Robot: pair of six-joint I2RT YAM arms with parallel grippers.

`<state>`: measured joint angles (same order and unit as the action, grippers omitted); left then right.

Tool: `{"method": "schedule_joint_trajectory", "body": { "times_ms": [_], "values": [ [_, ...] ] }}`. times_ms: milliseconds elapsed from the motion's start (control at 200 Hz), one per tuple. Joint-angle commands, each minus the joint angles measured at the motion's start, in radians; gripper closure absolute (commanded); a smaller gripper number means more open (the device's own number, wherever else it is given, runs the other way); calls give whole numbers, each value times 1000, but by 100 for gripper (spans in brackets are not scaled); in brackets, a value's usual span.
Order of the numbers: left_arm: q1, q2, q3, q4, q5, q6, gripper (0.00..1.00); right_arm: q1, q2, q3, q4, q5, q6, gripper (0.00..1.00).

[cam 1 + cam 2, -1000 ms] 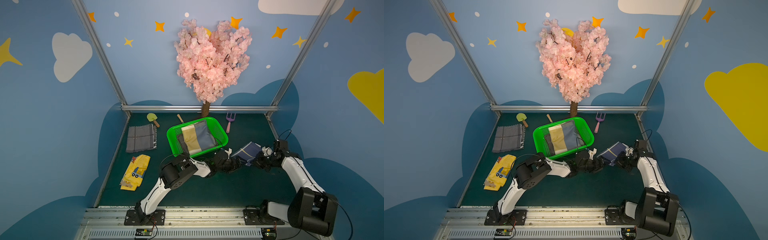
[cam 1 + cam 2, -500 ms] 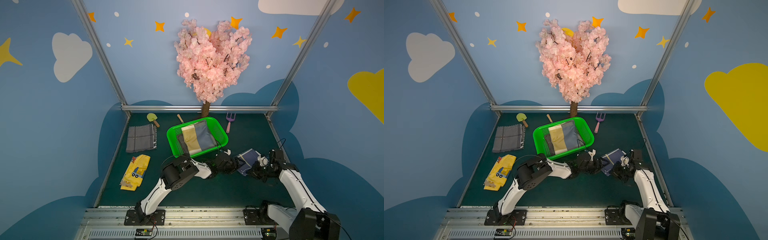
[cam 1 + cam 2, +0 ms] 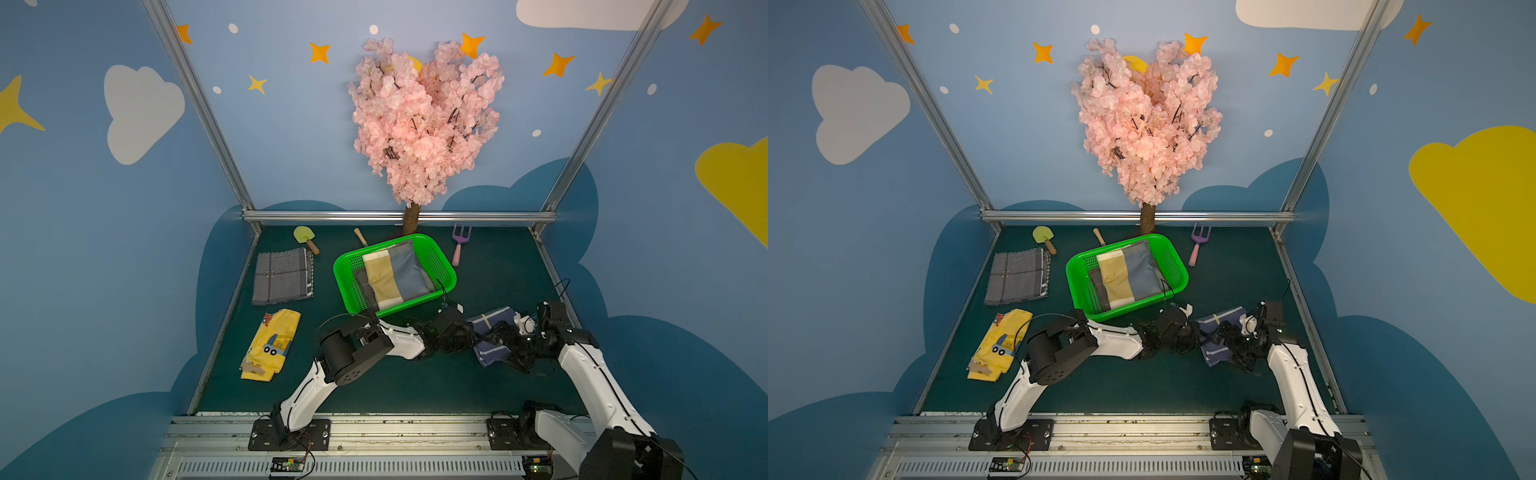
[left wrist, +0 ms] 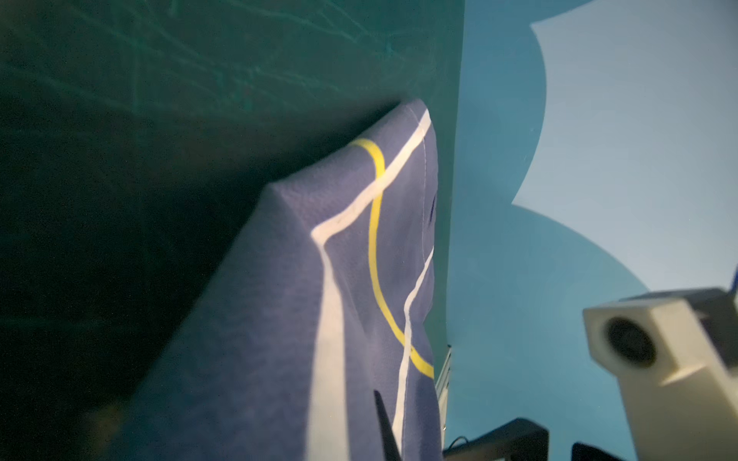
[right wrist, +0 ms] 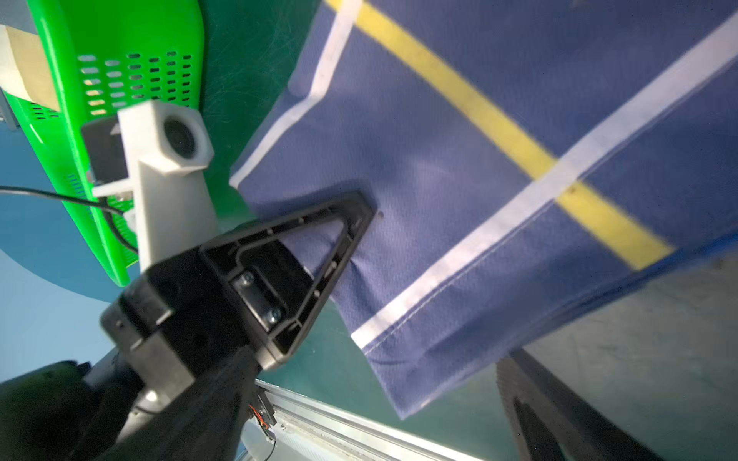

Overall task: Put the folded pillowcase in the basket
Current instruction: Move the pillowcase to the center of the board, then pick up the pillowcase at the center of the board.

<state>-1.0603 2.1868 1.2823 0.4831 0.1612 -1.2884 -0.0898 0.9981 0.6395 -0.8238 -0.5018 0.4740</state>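
Your left gripper [image 5: 359,217] is clamped tight on one edge of the folded pillowcase [image 5: 479,151], a navy cloth with white and yellow stripes, and the fabric puckers where the jaws bite. Your right gripper [image 3: 500,337] sits at the opposite side of the same cloth. Only one of its jaws shows in its wrist view, but it stands open and does not grip the cloth. In both top views the pillowcase is low between the two grippers, near the front right of the dark green table [image 3: 415,386]. It is just beside the bright green basket [image 3: 399,306] but wholly outside it. The basket already holds a folded tan, blue and grey cloth [image 3: 395,276]. By this reading, you are handling the pillowcase low over the table to fold it, not carrying it to the basket.
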Motion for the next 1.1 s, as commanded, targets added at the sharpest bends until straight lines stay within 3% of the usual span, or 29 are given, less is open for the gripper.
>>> {"method": "schedule_joint_trajectory", "body": {
  "times_ms": [0,165,345,501,721,951,1091],
  "values": [
    [-10,-109,49,-240,-3,144,97,0,-19,93,-40,25,6,1],
    [-9,-204,94,-550,-62,316,97,-4,-8,156,-22,89,11,1],
    [10,-272,58,-781,-164,430,97,-6,21,179,17,25,-11,1],
    [35,-304,-9,-833,-160,485,97,-4,76,155,57,2,-43,2],
    [36,-329,-7,-905,-169,539,97,3,284,172,103,-12,-124,2],
    [41,-331,-9,-920,-182,551,97,12,488,222,137,-72,-199,12],
    [49,-331,-26,-909,-177,548,97,65,526,198,170,5,-203,13]
  ]
}}
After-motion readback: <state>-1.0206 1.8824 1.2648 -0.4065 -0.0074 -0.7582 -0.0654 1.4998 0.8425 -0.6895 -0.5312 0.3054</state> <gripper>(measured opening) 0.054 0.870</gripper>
